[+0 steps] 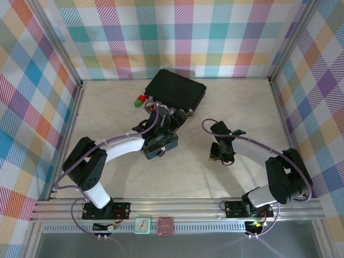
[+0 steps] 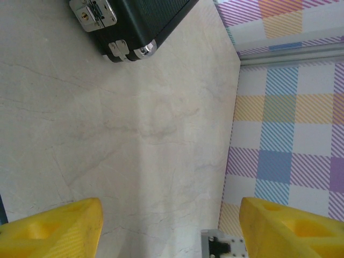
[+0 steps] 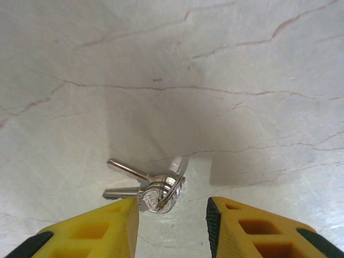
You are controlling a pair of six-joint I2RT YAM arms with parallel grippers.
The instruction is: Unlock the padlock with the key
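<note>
Left gripper (image 2: 169, 226) hangs wide and holds nothing above the bare desk (image 2: 134, 140) near the black case (image 2: 140, 24), right gripper (image 3: 172, 215) sits low, partly open, straddling the key (image 3: 121, 192) lying flat on its ring, ungrasped.

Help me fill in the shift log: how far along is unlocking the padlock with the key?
Done: nothing yet. In hand: the right gripper, jaws open, brackets the key on its ring, lying ungripped on the table. The left gripper is open and empty near the black case. Left: gripping, inserting, turning.
</note>
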